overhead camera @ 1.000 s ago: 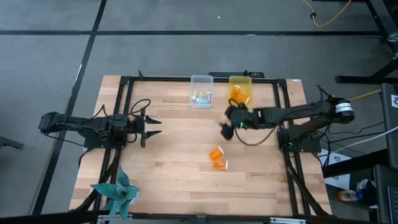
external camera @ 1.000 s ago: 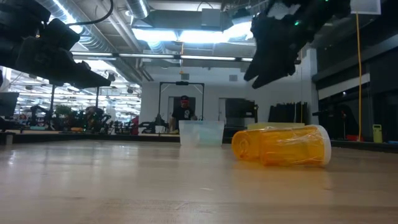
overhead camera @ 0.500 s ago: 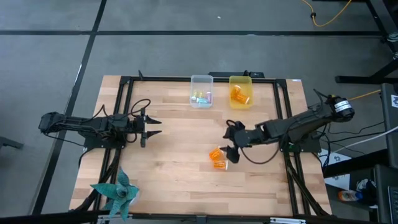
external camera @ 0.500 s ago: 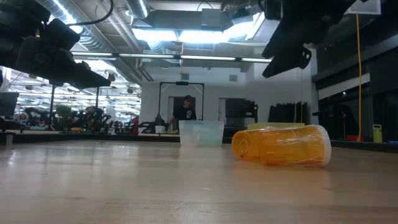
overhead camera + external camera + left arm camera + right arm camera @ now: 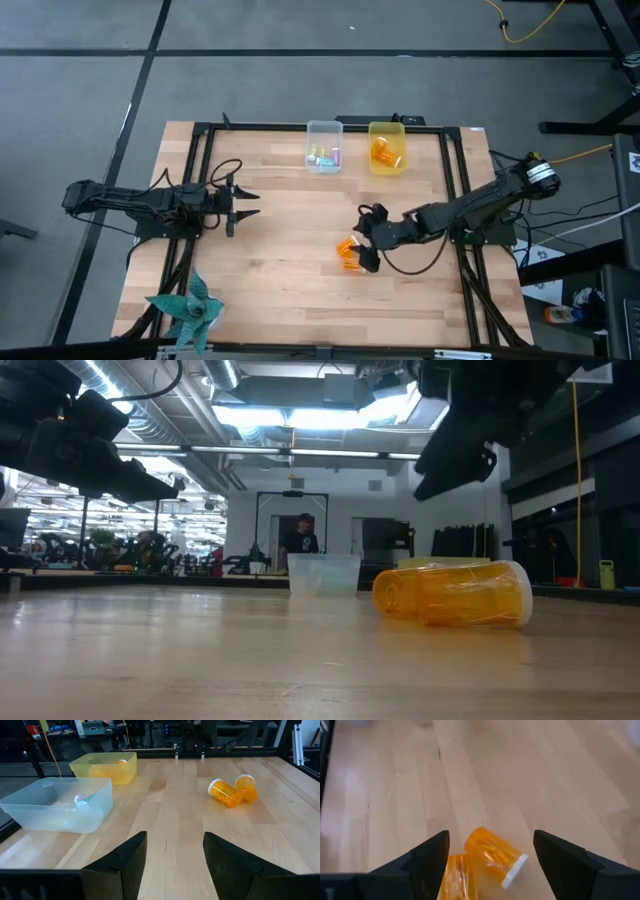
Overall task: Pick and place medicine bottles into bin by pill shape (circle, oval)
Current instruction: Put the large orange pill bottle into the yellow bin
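2 bottles (image 5: 349, 253) lie touching, mid-table. Right end effector (image 5: 366, 238) is held wide above them. Left end effector (image 5: 243, 205) is parked open, well apart. Risk: 1 bottle may be rolled or both pinched together.

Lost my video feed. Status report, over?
Right gripper open above two amber bottles lying mid-table. Left gripper open, parked left. Nothing in the way.
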Action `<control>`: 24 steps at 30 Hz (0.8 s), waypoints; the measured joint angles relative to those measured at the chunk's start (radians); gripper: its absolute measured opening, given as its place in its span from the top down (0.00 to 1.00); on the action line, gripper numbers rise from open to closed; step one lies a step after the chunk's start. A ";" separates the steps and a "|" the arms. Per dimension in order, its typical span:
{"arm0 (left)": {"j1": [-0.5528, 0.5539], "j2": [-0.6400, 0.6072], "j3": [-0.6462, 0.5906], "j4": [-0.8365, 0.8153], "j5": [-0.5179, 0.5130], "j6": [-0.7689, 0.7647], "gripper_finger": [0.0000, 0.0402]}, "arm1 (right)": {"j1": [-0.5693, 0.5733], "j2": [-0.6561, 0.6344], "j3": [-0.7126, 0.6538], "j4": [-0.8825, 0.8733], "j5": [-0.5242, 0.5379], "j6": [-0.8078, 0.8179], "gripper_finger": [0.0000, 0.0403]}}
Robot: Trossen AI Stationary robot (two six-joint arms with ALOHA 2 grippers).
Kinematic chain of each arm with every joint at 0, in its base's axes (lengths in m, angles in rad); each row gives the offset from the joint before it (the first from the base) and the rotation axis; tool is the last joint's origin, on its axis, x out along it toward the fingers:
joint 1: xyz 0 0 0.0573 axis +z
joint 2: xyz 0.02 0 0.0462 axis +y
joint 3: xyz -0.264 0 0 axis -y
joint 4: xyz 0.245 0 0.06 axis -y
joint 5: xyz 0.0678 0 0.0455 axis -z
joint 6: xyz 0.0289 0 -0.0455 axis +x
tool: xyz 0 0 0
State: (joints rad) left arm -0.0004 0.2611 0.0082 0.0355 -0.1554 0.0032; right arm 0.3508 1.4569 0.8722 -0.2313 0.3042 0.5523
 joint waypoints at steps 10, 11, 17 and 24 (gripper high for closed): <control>0.000 0.000 0.000 0.000 0.000 0.007 0.53 | 0.000 0.049 0.000 0.015 -0.097 -0.005 0.28; 0.000 0.000 0.000 0.000 0.000 0.007 0.53 | 0.000 0.049 0.000 0.019 -0.097 -0.005 0.28; 0.000 0.000 0.000 0.000 0.000 0.006 0.53 | 0.003 0.056 0.000 0.036 -0.127 0.005 0.28; 0.000 0.000 0.000 0.000 0.000 0.006 0.53 | 0.034 0.127 0.001 0.031 -0.135 0.016 0.28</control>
State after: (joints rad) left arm -0.0006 0.2614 0.0085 0.0353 -0.1555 0.0093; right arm 0.3843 1.5837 0.8730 -0.2003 0.1697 0.5682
